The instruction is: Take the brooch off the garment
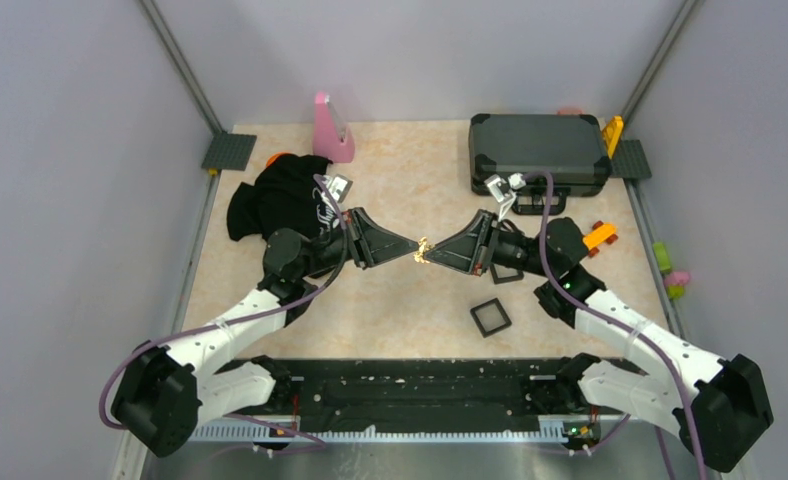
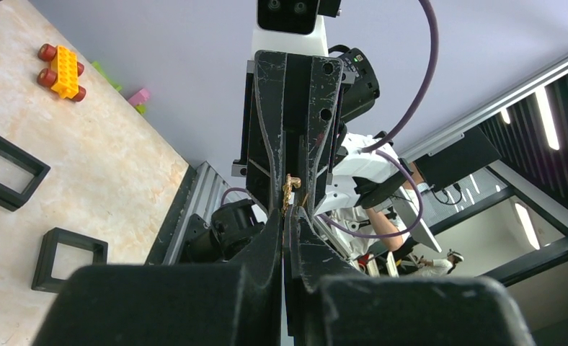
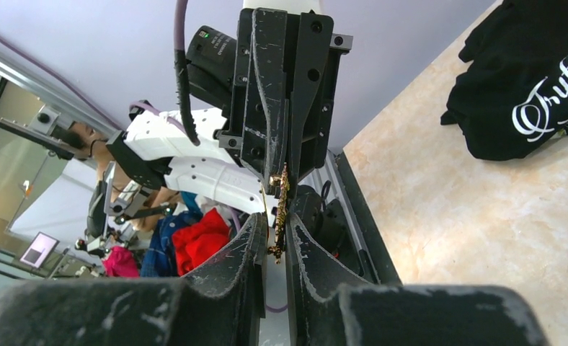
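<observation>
Top external view: mid-table, the left gripper (image 1: 413, 248) pinches the tiny gold metallic brooch (image 1: 423, 250); the right gripper (image 1: 433, 251) brackets it narrowly, and whether it grips I cannot tell. Handover step, I judge: next, right clamps, left releases. The black printed cloth T-shirt (image 1: 280, 200) lies at ten o'clock.

Up and right of the right gripper (image 3: 277, 223) in its wrist view, we read the black T-shirt's (image 3: 512, 65) white script: roughly "Anyth", the rest lost in folds.

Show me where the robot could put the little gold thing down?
Bare table between the pink stand and the dark case, and nearer, between the left arm and the loose black frame. Crowded on the right by the toy car.
</observation>
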Motion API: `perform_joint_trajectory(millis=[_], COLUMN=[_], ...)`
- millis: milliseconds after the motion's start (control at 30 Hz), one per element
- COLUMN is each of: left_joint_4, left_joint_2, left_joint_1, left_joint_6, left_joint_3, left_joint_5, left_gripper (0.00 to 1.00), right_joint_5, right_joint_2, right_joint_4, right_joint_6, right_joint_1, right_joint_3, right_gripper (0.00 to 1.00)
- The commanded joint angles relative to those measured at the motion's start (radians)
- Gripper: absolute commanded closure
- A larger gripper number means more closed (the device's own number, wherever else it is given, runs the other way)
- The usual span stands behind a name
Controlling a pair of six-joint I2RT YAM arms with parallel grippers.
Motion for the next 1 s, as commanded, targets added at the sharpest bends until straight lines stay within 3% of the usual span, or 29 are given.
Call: perform_joint_trajectory(millis=[0,667,967], left_joint_4=[0.031,-0.082,-0.109], left_joint_2=[0.006,-0.058,-0.075], left_joint_1=[-0.003,-0.003,-0.004], left_joint_6=[0.014,0.088,0.108], left_joint_3=[0.024,0.028,0.035], left_joint_5=[0.024,0.034,0.049], left_gripper=[1.00,1.00,1.00], right_joint_5=[0.001,0.098,0.108], right_joint_2=[0.014,0.009,0.035], right_joint_4=[0.001,-0.020,-0.052], right_joint_6=[-0.012,0.014,0.023], right_joint_1=[-0.004,-0.013,-0.013], right_joint_3=[0.040,0.017,0.027], right_gripper=[0.88,0.86,0.91])
